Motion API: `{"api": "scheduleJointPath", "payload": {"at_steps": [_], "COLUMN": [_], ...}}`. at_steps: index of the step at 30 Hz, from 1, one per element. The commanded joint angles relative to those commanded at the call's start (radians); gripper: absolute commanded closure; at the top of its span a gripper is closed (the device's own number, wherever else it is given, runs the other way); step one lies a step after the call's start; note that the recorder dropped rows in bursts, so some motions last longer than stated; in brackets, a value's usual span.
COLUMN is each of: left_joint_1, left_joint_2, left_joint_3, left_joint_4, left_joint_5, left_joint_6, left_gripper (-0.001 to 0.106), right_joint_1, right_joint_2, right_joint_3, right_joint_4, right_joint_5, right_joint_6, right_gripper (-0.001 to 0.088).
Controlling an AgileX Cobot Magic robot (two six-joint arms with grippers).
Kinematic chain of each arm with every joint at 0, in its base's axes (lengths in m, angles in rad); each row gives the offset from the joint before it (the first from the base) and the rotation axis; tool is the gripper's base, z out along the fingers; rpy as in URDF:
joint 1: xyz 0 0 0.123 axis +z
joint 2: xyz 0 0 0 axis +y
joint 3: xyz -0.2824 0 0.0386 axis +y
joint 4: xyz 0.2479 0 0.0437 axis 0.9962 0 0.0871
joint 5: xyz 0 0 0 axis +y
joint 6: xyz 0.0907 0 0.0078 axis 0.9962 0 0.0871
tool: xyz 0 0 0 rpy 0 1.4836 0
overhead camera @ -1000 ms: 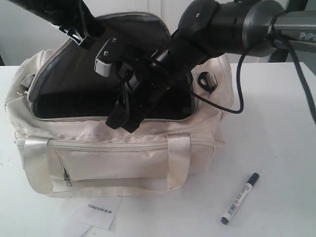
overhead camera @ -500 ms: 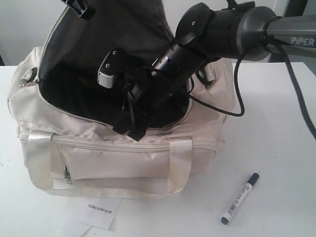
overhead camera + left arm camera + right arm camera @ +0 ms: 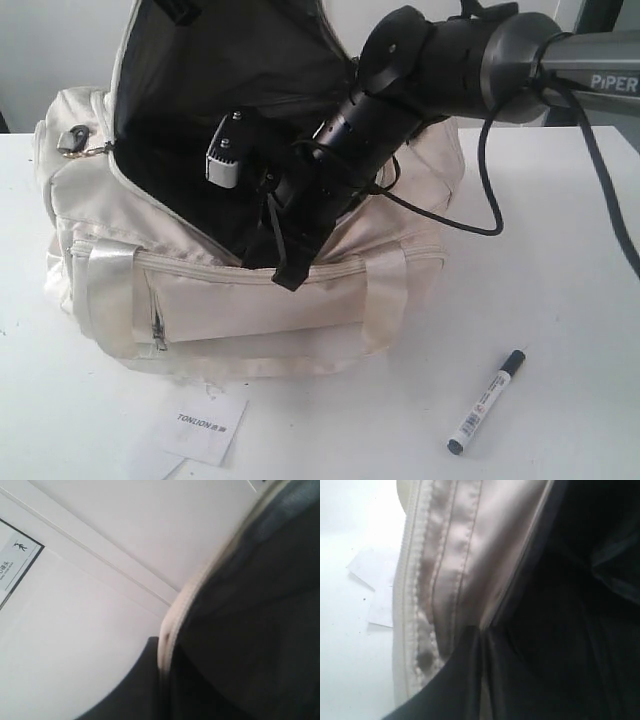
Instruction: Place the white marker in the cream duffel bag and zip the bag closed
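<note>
The right fingers (image 3: pixel 287 262) are closed on the front rim of the cream duffel bag (image 3: pixel 250 310), pinching the edge where the cream fabric meets the dark lining, just above the front pocket; the right wrist view shows the two dark tips meeting on that seam; the left fingers (image 3: pixel 132 690) are clamped on the piped edge of the top flap, which they hold raised high over the open mouth; the white marker (image 3: pixel 487 402) lies slantwise on the worktop (image 3: pixel 560 250), to the right of the bag and well apart from it, touched by nothing; a second ago the right fingers stood apart inside the opening and the flap hung far lower; since half a second ago the flap has gone higher, the bag's left end has drawn inward and the front pocket now tilts, while the marker and the paper tag (image 3: pixel 205 425) have not moved; the tag, lying by the bag's front, reads "TONLION"; the right arm's casing (image 3: pixel 612 82) reads "PiPER"; the left wrist view shows a wall sign (image 3: pixel 12 562) with a small figure and writing too small to read.
</note>
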State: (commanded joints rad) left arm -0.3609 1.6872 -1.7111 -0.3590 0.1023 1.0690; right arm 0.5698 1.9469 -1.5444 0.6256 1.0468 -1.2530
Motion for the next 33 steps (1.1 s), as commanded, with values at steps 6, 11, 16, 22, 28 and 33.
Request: {"api": "scheduleJointPath", "payload": {"at_steps": [6, 11, 16, 22, 28, 33], "left_joint_1": [0.0, 0.0, 0.0, 0.0, 0.0, 0.0], "left_joint_2": [-0.017, -0.021, -0.021, -0.021, -0.021, -0.021], "left_joint_3": [0.0, 0.002, 0.002, 0.006, 0.006, 0.006], "left_joint_4": [-0.013, -0.013, 0.009, 0.056, 0.055, 0.011], "left_joint_5": [0.326, 0.512, 0.547, 0.696, 0.769, 0.765], "left_joint_6": [-0.036, -0.071, -0.088, -0.104, -0.094, -0.094], "left_gripper": [0.105, 0.105, 0.105, 0.105, 0.105, 0.105], "right_joint_1": [0.0, 0.0, -0.004, -0.047, -0.052, -0.052], "right_joint_2": [0.0, -0.004, -0.123, -0.351, -0.372, -0.312], "right_joint_3": [0.0, -0.014, -0.039, -0.039, -0.039, -0.039], "right_joint_4": [0.002, 0.006, 0.003, -0.183, -0.22, -0.028], "right_joint_5": [-0.002, -0.054, 0.025, -0.016, -0.289, -0.34], "right_joint_6": [0.0, 0.2, 0.296, 0.367, 0.196, -0.042], "right_gripper": [0.0868, 0.0762, 0.0371, 0.0386, 0.0385, 0.0349]}}
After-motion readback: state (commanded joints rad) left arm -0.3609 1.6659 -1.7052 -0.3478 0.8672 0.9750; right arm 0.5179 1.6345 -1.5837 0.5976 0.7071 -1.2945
